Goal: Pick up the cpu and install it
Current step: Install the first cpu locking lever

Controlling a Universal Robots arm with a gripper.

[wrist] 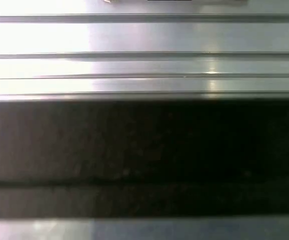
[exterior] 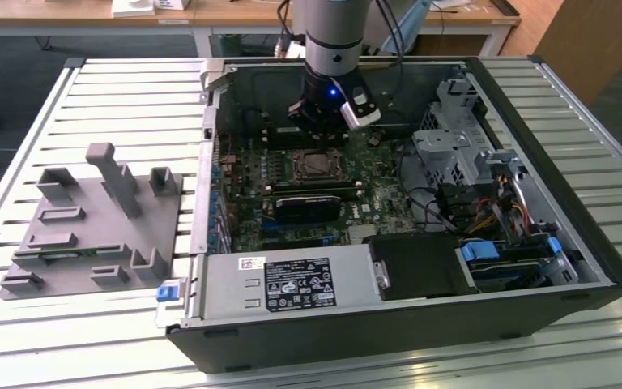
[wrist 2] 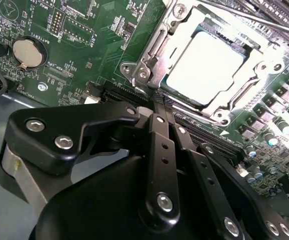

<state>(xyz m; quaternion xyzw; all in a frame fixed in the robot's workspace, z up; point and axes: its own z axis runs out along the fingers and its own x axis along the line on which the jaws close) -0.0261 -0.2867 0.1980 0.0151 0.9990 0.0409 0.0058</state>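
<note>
the gripper [exterior: 313, 134] hangs down from the robot arm [exterior: 330, 40] inside the open computer case [exterior: 570, 267], just above the green board [exterior: 289, 203]. in the second wrist view the gripper [wrist 2: 160, 107] has its two black fingers [wrist 2: 159, 145] pressed close together, and nothing sits between them. the tips are just beside the edge of the socket frame [wrist 2: 149, 65], but i cannot tell if they touch it.

the cpu [wrist 2: 207, 67] lies flat in the socket frame, with its shiny silver top facing up. in the exterior view the cpu [exterior: 313, 167] is near the middle of the board, just below the gripper. a round silver battery [wrist 2: 28, 53] sits on the board, well apart from the cpu.

a grey tray [exterior: 84, 235] with upright pegs rests on the slatted table [exterior: 30, 121], on the exterior view's left of the case. a silver box with a label [exterior: 289, 284] sits at the near side of the case.

the first wrist view shows pale metal slats [wrist: 144, 65] and a dark band [wrist: 144, 145].
</note>
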